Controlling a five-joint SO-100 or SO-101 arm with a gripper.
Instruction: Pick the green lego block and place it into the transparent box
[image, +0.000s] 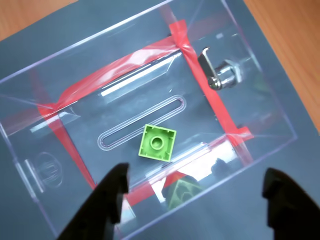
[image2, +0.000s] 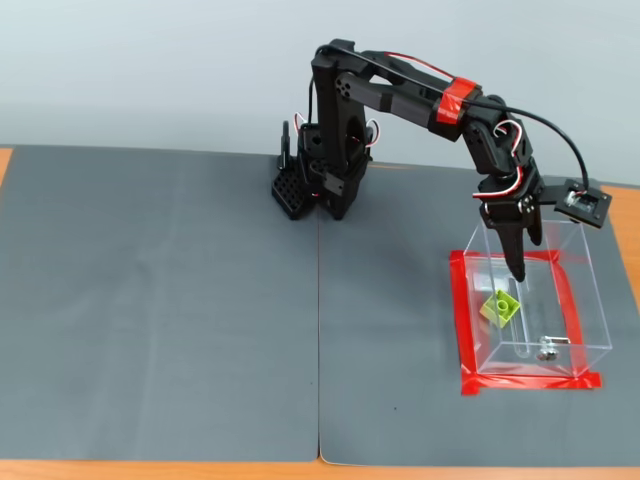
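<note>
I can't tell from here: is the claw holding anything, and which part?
Nothing. The claw is open and empty; the green lego block lies inside the transparent box.

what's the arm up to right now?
Drop looks done. The green lego block lies on the floor of the transparent box, beside the slot in the base. The hand hangs above the box, open and empty, touching nothing. The box sits on the grey mat, ringed by red tape.

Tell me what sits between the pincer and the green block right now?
Nothing. In the wrist view the open pincer hangs above the green block, which rests on the clear box floor, with only air between.
</note>
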